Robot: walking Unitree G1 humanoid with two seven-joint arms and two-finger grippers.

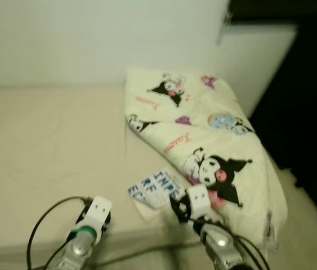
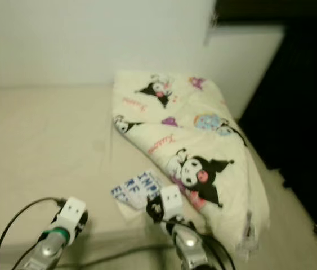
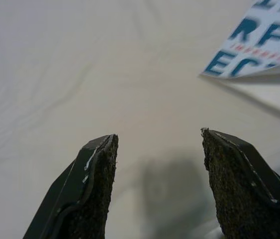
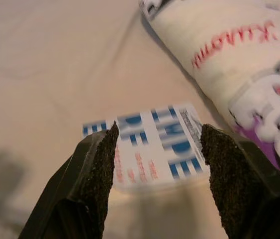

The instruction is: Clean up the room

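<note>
A white book with blue block letters (image 1: 157, 188) lies flat on the beige bed sheet (image 1: 51, 140), right beside a cream cartoon-print quilt (image 1: 203, 140). My right gripper (image 4: 155, 149) hovers open well above the book (image 4: 149, 144), which lies under the gap between its fingers. My left gripper (image 3: 157, 149) is open over bare sheet, left of the book (image 3: 256, 40), with nothing between its fingers.
The quilt lies at the bed's right side, against a white wall (image 1: 90, 39). A dark gap (image 1: 304, 112) drops off to the right of the bed. The bed's front edge runs just below both grippers. Black cables trail from both wrists.
</note>
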